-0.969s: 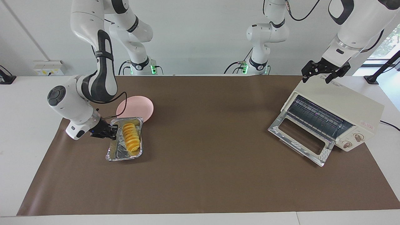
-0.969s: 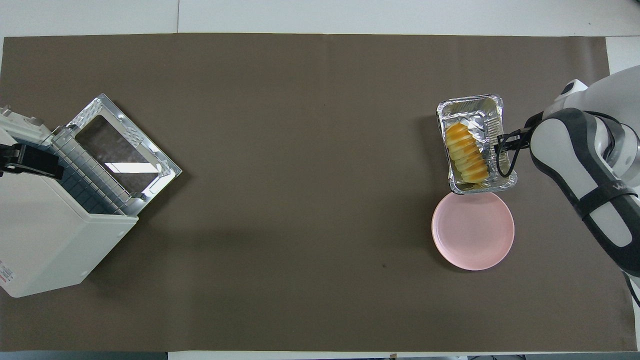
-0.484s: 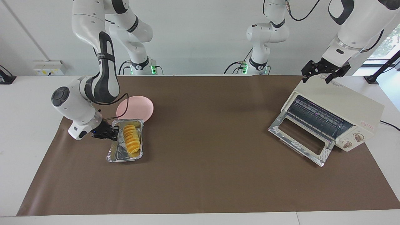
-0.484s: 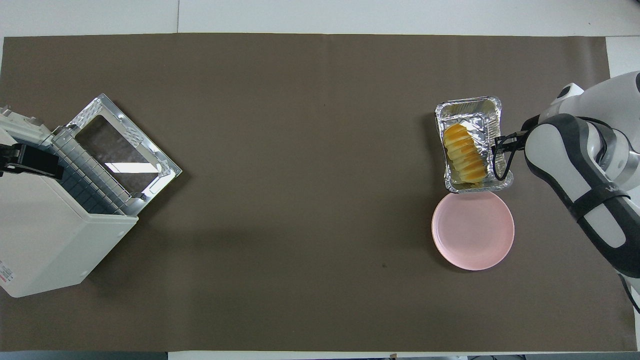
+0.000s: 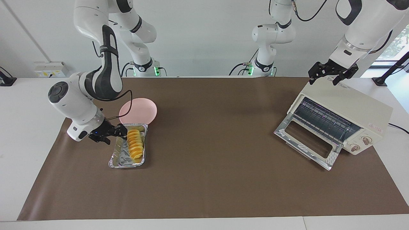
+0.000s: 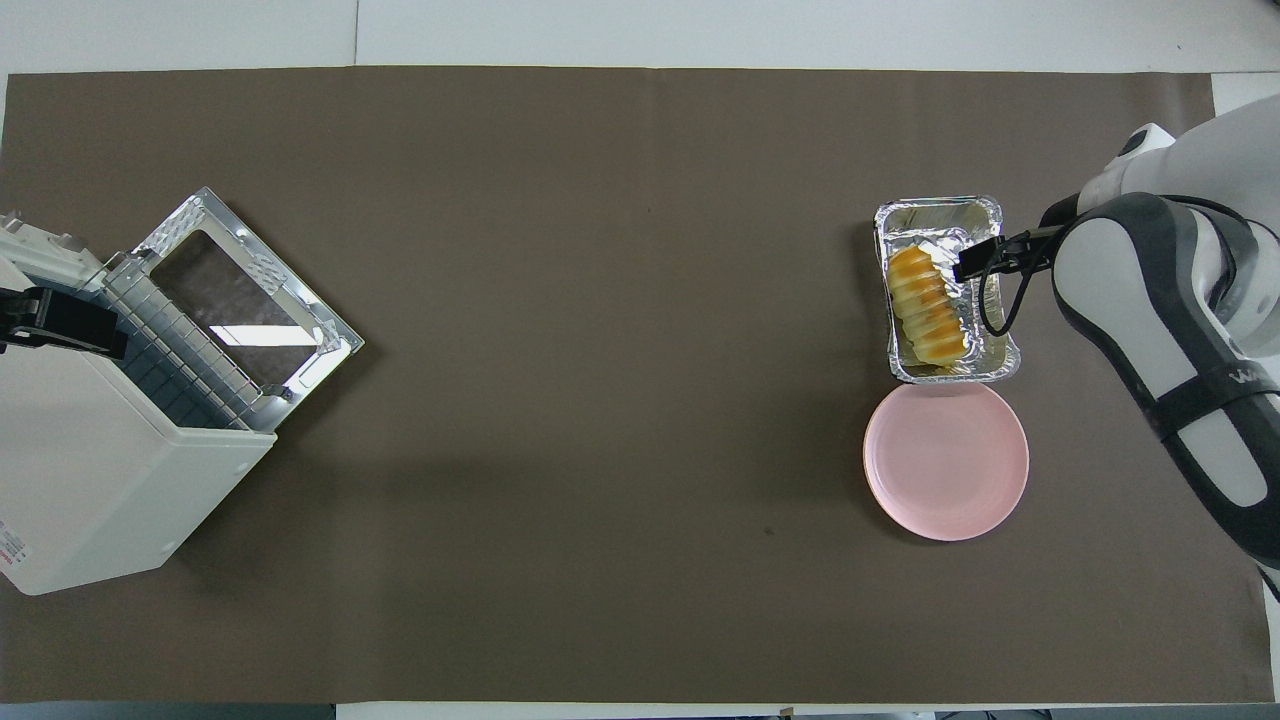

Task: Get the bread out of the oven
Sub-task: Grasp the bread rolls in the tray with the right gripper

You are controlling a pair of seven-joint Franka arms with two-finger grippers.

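Observation:
The bread (image 5: 135,143) (image 6: 927,305), a ridged yellow-orange loaf, lies in a crinkled foil tray (image 5: 119,158) (image 6: 1003,352) on the brown mat at the right arm's end. My right gripper (image 5: 117,132) (image 6: 968,263) hovers open just over the tray's rim and the loaf's end, holding nothing. The cream oven (image 5: 354,103) (image 6: 90,480) stands at the left arm's end with its glass door (image 5: 306,140) (image 6: 240,290) folded down and a bare wire rack inside. My left gripper (image 5: 332,75) (image 6: 60,325) waits open over the oven's top.
A pink plate (image 5: 139,110) (image 6: 945,460) sits beside the foil tray, nearer to the robots. The brown mat (image 5: 211,127) stretches between tray and oven. Two knobs (image 5: 360,143) face out on the oven's front.
My right gripper has opened, let go of the foil tray's rim and risen a little. The tray now rests flat on the mat. The left arm has not moved.

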